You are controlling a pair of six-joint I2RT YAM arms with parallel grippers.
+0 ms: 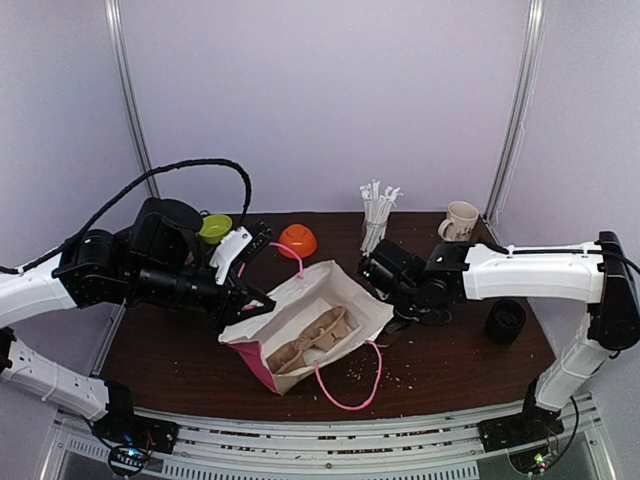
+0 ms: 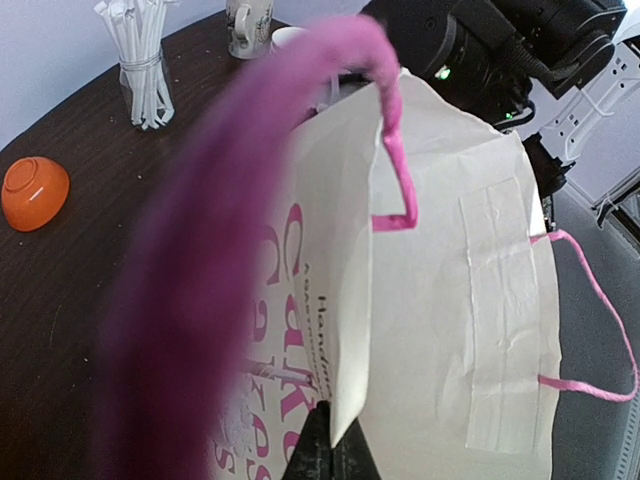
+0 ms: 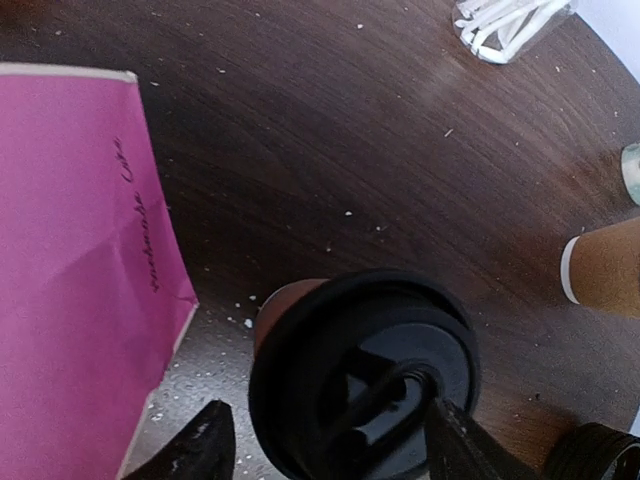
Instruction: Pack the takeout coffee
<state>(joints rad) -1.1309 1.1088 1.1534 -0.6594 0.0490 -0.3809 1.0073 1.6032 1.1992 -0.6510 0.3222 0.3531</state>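
Note:
The takeout coffee (image 3: 360,375), a brown paper cup with a black lid, stands on the dark table beside the bag's pink side (image 3: 70,250). My right gripper (image 3: 325,415) is open around the lid: the left finger (image 3: 195,450) is clear of it and the right finger (image 3: 460,450) is close against it. From above, that gripper (image 1: 400,305) hides the cup. The white paper bag (image 1: 300,325) with pink handles lies open, a cardboard cup carrier (image 1: 315,340) inside. My left gripper (image 2: 335,440) is shut on the bag's rim (image 2: 350,380), holding the mouth open (image 1: 243,300).
A second lidless kraft cup (image 3: 600,275) and a black lid stack (image 1: 505,320) sit right of the coffee. At the back are a cream mug (image 1: 460,220), a glass of straws (image 1: 375,215), an orange bowl (image 1: 298,240) and a green bowl (image 1: 215,228). Crumbs dot the table.

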